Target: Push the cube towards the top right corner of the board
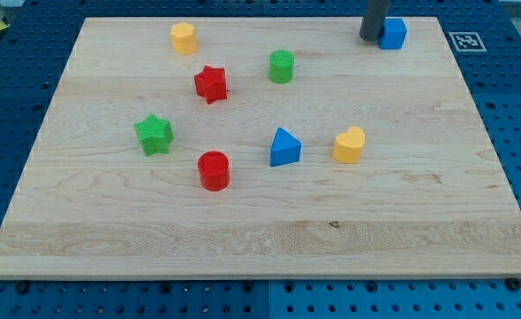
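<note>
The blue cube [393,33] sits near the top right corner of the wooden board [260,239]. My tip [370,38] stands right against the cube's left side and hides part of that side. The dark rod rises out of the view's top edge.
A yellow block [183,38] is at the top left. A red star [211,84] and a green cylinder [282,66] lie below it. A green star [154,134], a red cylinder [213,170], a blue triangle [284,147] and a yellow heart [350,144] sit mid-board.
</note>
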Tool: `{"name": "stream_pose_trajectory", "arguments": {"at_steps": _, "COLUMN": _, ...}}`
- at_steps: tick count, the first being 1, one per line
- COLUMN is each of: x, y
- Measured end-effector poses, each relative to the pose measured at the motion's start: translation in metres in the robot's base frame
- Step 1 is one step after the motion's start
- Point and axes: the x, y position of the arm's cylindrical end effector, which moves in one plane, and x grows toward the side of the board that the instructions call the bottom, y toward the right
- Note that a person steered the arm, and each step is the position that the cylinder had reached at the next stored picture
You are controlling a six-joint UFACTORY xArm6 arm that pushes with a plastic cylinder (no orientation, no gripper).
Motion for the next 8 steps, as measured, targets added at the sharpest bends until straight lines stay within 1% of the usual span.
{"name": "stream_pose_trajectory", "arguments": {"at_steps": 3, "x": 0.0, "y": 0.024}}
{"name": "stream_pose_trajectory", "arguments": {"at_steps": 4, "x": 0.0, "y": 0.015}}
{"name": "stream_pose_trajectory", "arguments": {"at_steps": 5, "x": 0.003, "y": -0.031}}
{"name": "stream_pose_trajectory", "arguments": {"at_steps": 6, "x": 0.01, "y": -0.097}}
{"name": "stream_pose_trajectory", "arguments": {"at_steps": 7, "x": 0.028, "y": -0.163}}
{"name": "stream_pose_trajectory", "arguments": {"at_steps": 8, "x": 0.058, "y": -0.22}}
